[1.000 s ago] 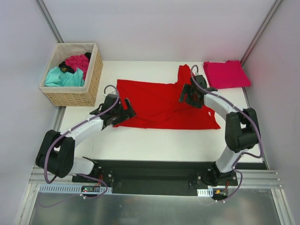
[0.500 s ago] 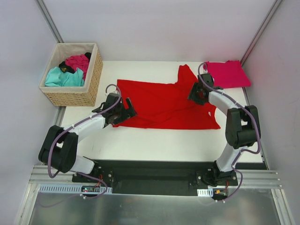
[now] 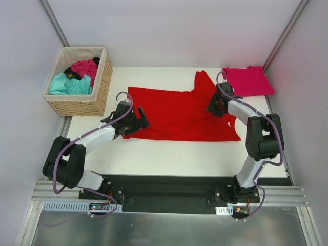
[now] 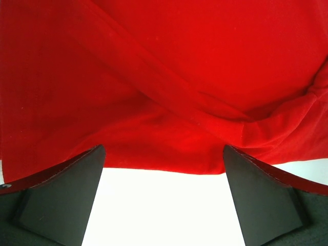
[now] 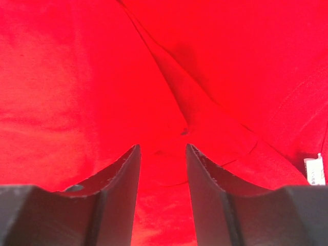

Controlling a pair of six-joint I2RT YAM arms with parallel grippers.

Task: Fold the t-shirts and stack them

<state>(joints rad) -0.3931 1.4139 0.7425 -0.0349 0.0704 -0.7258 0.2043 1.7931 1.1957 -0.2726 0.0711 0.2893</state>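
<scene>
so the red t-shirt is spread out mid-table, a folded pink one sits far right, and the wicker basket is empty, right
The wicker basket is not empty: the top view shows a teal shirt, a magenta shirt and black cloth in it. The red t-shirt is spread out mid-table and the folded pink t-shirt sits far right.

Right gripper (image 5: 163, 146) close over the red t-shirt (image 5: 77, 77)

Red cloth fills the whole view. The two dark fingers stand a narrow gap apart with cloth showing between them; whether they pinch it cannot be told. A raised fold (image 5: 171, 84) runs slantwise, puckering just ahead of the fingertips. A small white label (image 5: 314, 171) lies far right.
</scene>
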